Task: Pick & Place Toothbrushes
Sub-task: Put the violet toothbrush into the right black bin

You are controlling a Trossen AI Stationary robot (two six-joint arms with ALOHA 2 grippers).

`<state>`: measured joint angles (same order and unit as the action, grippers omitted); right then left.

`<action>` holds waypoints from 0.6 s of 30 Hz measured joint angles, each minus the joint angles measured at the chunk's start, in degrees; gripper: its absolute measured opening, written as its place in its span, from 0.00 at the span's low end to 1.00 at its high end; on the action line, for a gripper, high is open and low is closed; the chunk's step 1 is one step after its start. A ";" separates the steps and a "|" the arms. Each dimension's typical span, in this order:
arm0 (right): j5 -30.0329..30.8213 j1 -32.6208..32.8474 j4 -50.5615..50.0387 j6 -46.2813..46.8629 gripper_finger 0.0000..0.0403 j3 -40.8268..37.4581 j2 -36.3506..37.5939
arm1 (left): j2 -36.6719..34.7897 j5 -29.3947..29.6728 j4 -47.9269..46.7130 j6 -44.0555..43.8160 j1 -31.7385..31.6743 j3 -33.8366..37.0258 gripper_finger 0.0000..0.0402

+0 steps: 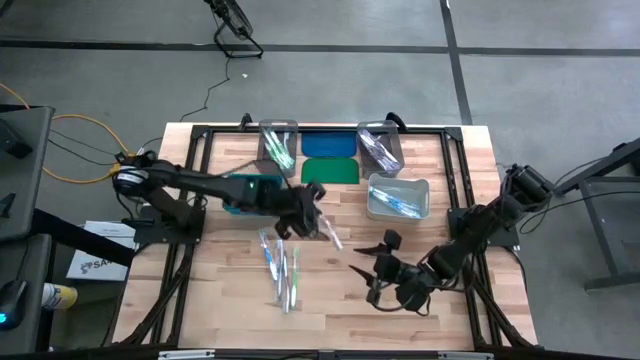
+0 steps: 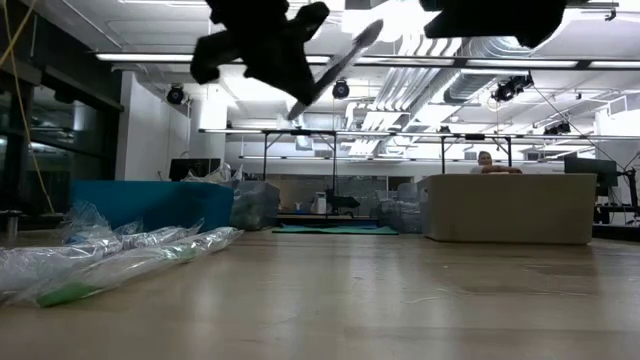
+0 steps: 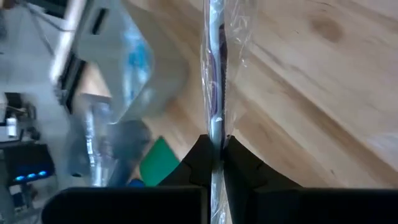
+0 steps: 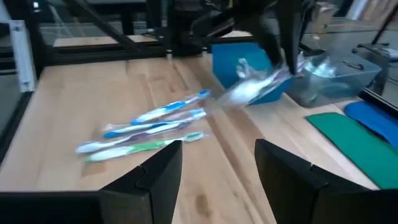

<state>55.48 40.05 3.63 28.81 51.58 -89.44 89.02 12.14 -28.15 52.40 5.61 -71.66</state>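
Observation:
My left gripper (image 1: 312,218) hangs over the middle of the table, shut on one toothbrush in a clear wrapper (image 1: 331,236); the low view shows it high above the wood (image 2: 335,62). Several more wrapped toothbrushes (image 1: 280,266) lie flat in a loose pile on the table just near of it, also seen in the right wrist view (image 4: 149,127) and the low view (image 2: 120,260). My right gripper (image 1: 374,264) waits open, high over the table to the right of the pile, its fingers (image 4: 219,152) pointing toward it. My left gripper pinches the wrapped toothbrush between its two fingers (image 3: 239,165), holding the stick and its wrapper at a spot (image 3: 215,138) from which most of its length runs out ahead of the fingertips. The toothbrush (image 2: 335,62) is lifted clear of the table and tilted.
A teal bin (image 1: 247,192) stands behind the left gripper. Clear bins holding toothbrushes stand at the back left (image 1: 279,142) of centre, back right (image 1: 381,146) of centre and right of centre (image 1: 398,197). A blue lid (image 1: 328,145) and a green lid (image 1: 331,170) lie flat between them. Bare wood lies near of the pile.

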 joint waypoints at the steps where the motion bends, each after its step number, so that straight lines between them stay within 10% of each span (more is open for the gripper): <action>1: -0.16 -0.59 0.04 0.02 0.48 -0.01 -0.03 | -1.13 -1.44 1.64 0.56 -1.38 1.15 0.03; 18: -6.08 -20.01 18.70 -26.08 0.48 0.01 -3.29 | -14.01 -31.29 43.04 -4.35 -22.94 24.44 0.03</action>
<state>49.40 20.03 22.33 2.73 51.59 -92.73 75.01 -19.15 14.89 48.05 -17.32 -47.22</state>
